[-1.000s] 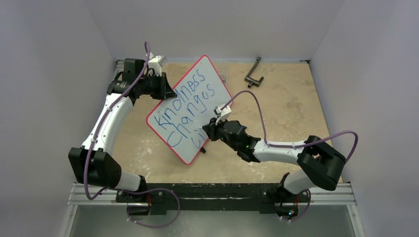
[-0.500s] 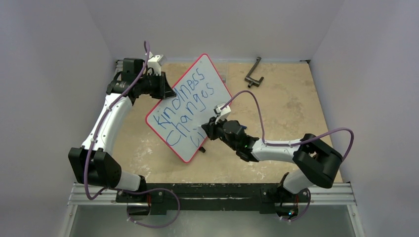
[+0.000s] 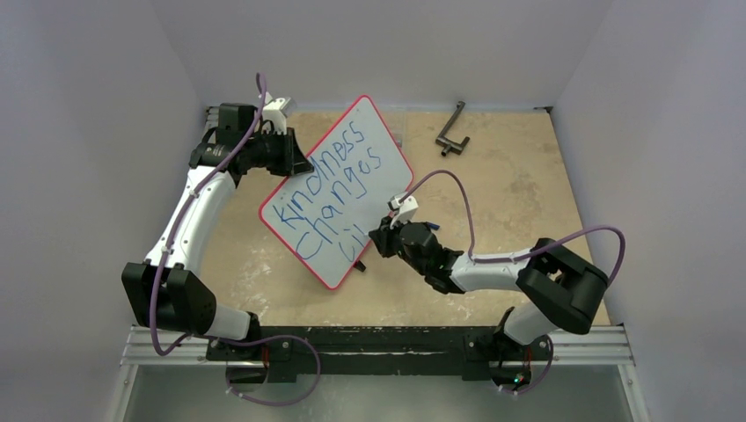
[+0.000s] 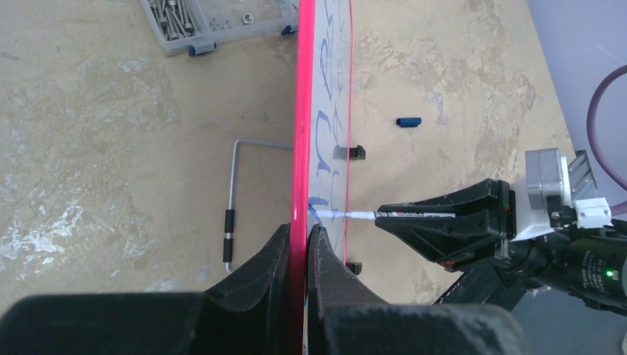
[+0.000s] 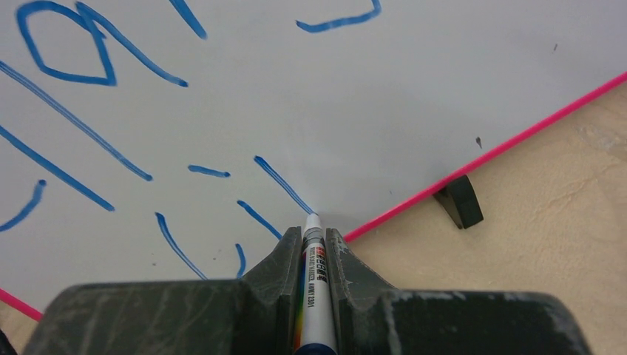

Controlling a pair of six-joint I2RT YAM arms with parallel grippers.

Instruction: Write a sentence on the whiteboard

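Thin, stiff, light whiteboard (image 3: pixel 334 195) likely tips under pen pressure; left tool (image 4: pixel 299 238) pinches its rim, right tool (image 5: pixel 305 245) pinches the marker (image 5: pixel 310 296).

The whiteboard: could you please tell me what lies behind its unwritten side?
Behind the whiteboard lie a bent metal rod and a clear box of screws, both on the table. The board's back face is edge-on, so unseen.
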